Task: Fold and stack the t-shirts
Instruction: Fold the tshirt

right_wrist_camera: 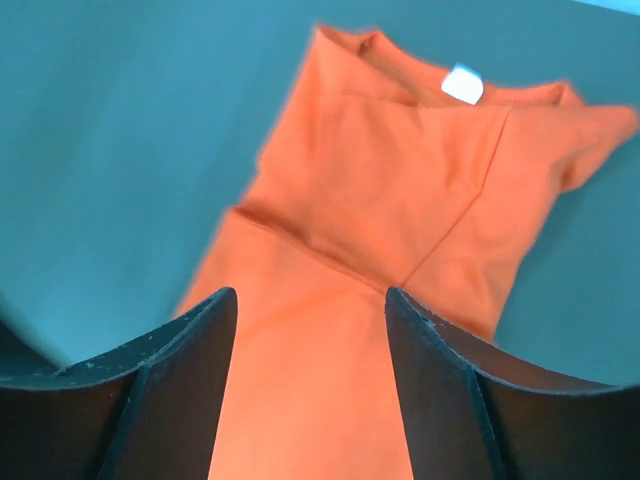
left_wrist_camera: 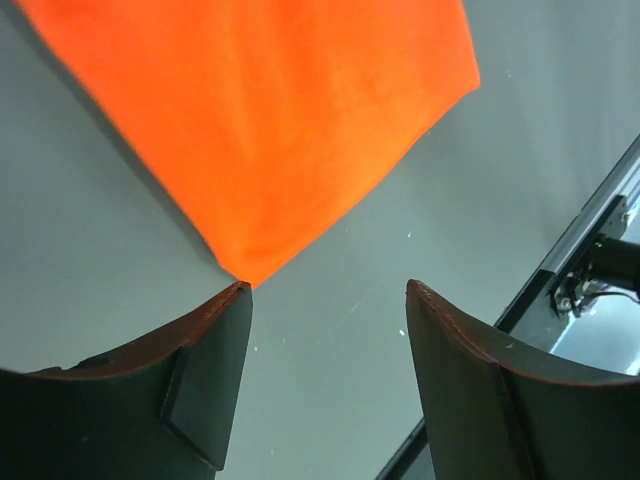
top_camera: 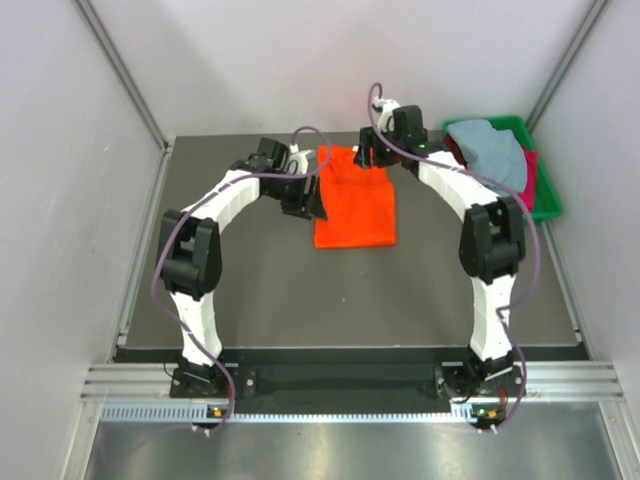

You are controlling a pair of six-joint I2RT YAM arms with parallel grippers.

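Left gripper (left_wrist_camera: 325, 300) is hovering, jaws spread, beside the orange t-shirt (top_camera: 355, 205) (centre frame); right gripper (right_wrist_camera: 310, 300) is gaping above it.

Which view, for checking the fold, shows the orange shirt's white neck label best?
Right wrist: white label clear at the collar of the orange shirt. Top external shows the whole shirt, label too small; left wrist only one corner.

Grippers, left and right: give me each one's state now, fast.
Left gripper: open, holding nothing, at a corner of the orange t-shirt.
Right gripper: open, holding nothing, over the orange t-shirt.
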